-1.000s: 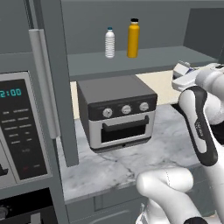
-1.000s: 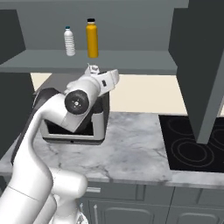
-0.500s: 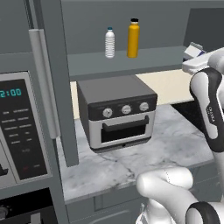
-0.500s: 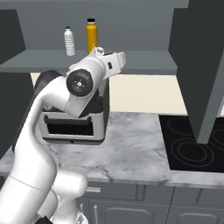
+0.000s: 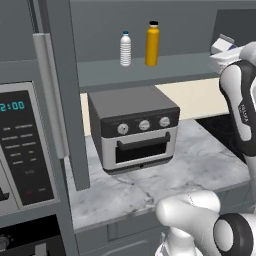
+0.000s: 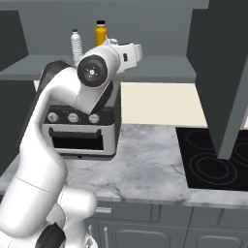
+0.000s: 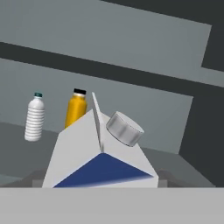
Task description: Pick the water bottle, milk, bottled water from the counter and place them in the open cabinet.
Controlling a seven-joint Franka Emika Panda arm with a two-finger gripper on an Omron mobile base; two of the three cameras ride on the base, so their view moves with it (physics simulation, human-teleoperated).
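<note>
- Upper left of the hand view: the bottled water (image 7: 34, 117) stands upright on the shelf of the open cabinet (image 7: 131, 48).
- Just right of it, apart from it, stands the water bottle (image 7: 75, 111), orange with a black cap.
- Lower centre of the hand view: the milk (image 7: 101, 156), tilted, silver cap towards the upper right, sits close before the camera, pinched in the gripper (image 6: 127, 52).
- Centre of the left base view: a toaster oven (image 5: 132, 127) sits on the counter (image 5: 200, 165), below the shelf.
</note>
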